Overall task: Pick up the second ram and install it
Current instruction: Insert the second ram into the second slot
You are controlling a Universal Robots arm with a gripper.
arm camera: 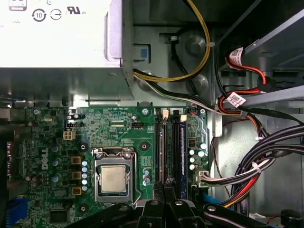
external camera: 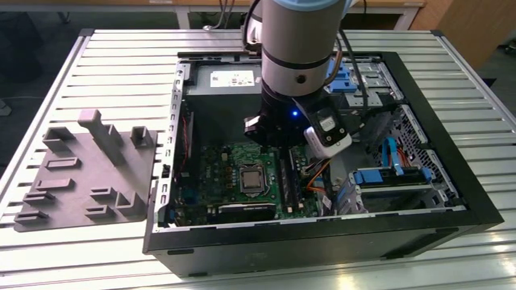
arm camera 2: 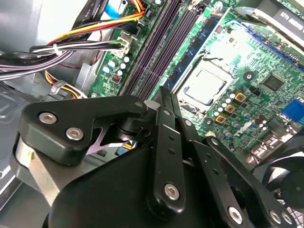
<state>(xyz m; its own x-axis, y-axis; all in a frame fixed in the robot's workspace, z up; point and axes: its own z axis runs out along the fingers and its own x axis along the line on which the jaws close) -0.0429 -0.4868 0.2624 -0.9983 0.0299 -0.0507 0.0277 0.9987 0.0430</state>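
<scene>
Hovering above the long black memory slots (arm camera: 161, 147) of a green motherboard (arm camera: 118, 128), the black gripper (arm camera: 167, 186) is clenched inside an open black computer case (external camera: 322, 248).
Seating looks the step in hand; whether the long dark-green memory stick stands edge-on in its grip cannot be told. It calls for square alignment with a slot. A grey moulded tray (external camera: 72, 193) lies alongside.
</scene>
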